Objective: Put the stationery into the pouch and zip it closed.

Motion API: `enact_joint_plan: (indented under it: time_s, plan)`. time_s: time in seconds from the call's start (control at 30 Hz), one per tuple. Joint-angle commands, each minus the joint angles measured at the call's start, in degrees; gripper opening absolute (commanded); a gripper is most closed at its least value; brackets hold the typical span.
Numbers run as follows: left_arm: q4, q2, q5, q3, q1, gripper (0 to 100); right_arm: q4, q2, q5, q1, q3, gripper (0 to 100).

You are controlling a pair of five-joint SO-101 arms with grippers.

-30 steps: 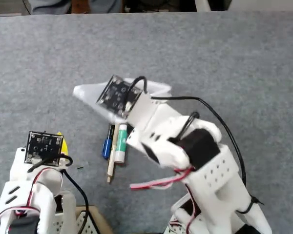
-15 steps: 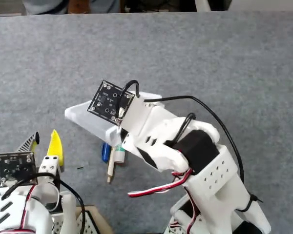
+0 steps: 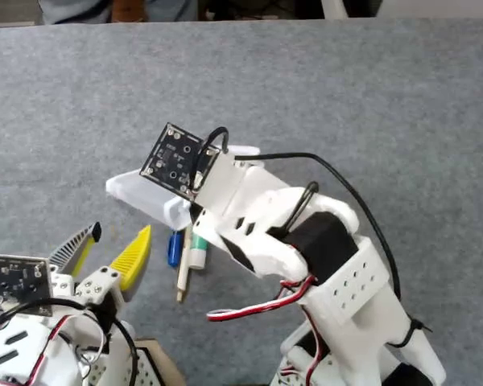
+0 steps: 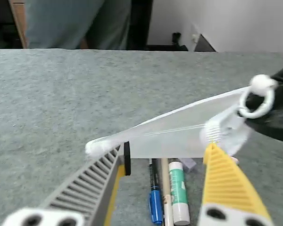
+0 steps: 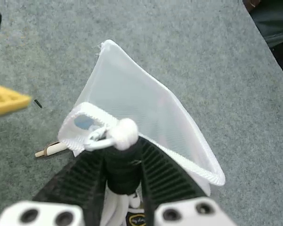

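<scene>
My right gripper (image 5: 122, 157) is shut on the zip end of a white mesh pouch (image 5: 137, 99) and holds it tilted above the table, with the ball pull (image 5: 126, 131) just past the fingers. Under the pouch (image 3: 141, 191) lie a blue pen (image 3: 175, 248), a wooden pencil (image 3: 183, 277) and a green-and-white glue stick (image 3: 198, 251), side by side. My left gripper (image 3: 121, 233) stands open at the front left, a short way from them. In the left wrist view its fingertips frame the pouch (image 4: 179, 134), the pen (image 4: 154, 202) and the glue stick (image 4: 178, 190).
Grey felt covers the table (image 3: 386, 104) out to its far edge. A brown board corner (image 3: 157, 363) lies at the front beside the left arm's base. The right arm's body and cable (image 3: 346, 193) stand over the middle front.
The left gripper has opened wider and swung toward the stationery. The right arm has carried the pouch a little to the left, over the tops of the pen and glue stick.
</scene>
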Motion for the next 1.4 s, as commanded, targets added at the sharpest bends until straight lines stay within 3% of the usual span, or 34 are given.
enact_joint_plan:
  time_s: [0.0,0.13,0.63,0.93,1.13,1.37]
  plan:
    - [0.35,3.69,2.2,-7.16,2.95,27,-1.32,1.8,0.35,-0.88,-0.22,1.2]
    - [0.35,7.47,3.69,-10.59,3.91,27,-1.32,3.47,0.35,-0.88,-0.57,1.2]
    - [-0.26,8.18,3.34,-0.75,9.71,27,-1.85,2.95,0.35,-0.88,-0.57,1.2]
    - [-8.09,8.62,3.34,6.02,9.36,27,-1.67,0.57,0.35,-0.88,-0.22,1.2]
    - [-11.25,8.26,3.16,8.66,9.27,18,-1.67,0.57,0.35,-0.88,-0.22,1.2]
    - [-12.75,8.18,3.16,9.01,9.19,18,-1.67,0.48,0.35,-0.88,-0.13,1.2]
